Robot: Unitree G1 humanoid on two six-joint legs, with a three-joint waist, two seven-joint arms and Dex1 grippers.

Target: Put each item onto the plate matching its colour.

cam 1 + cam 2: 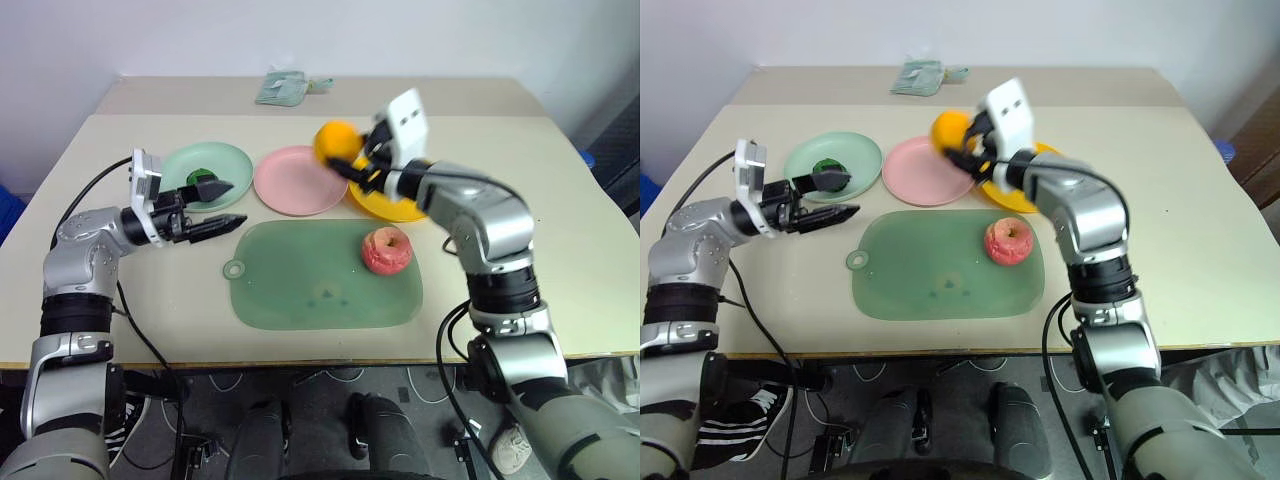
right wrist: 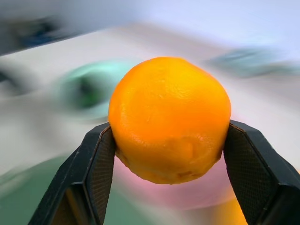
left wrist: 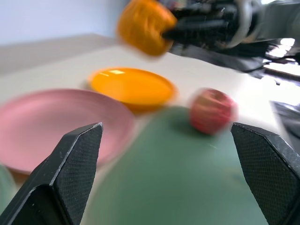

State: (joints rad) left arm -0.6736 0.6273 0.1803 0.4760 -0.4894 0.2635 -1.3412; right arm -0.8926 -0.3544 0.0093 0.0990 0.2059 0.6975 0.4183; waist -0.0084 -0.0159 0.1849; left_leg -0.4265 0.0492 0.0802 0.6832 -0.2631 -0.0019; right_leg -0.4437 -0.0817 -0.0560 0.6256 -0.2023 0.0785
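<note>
Beige surface (image 1: 120, 290) carries three plates in a row: mint green plate (image 1: 235, 170), pink plate (image 1: 298, 180), yellow-orange plate (image 1: 395, 207). On the mint plate sits the dark green toy food (image 1: 203, 180). Nearer, a pale green mat (image 1: 300, 275) bears the pinkish-red apple (image 1: 386, 250). Raised above the gap between the pink and yellow-orange plates, the right gripper (image 2: 168, 154) is clamped on the orange (image 2: 169, 119). The left gripper (image 1: 222, 207) hovers beside the mint plate, fingers spread, empty.

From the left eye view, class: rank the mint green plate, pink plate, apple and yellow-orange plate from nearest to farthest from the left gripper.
1. Mint green plate, just behind the left gripper.
2. Pink plate, middle of the row.
3. Apple, on the mat.
4. Yellow-orange plate, at the row's right end.
</note>
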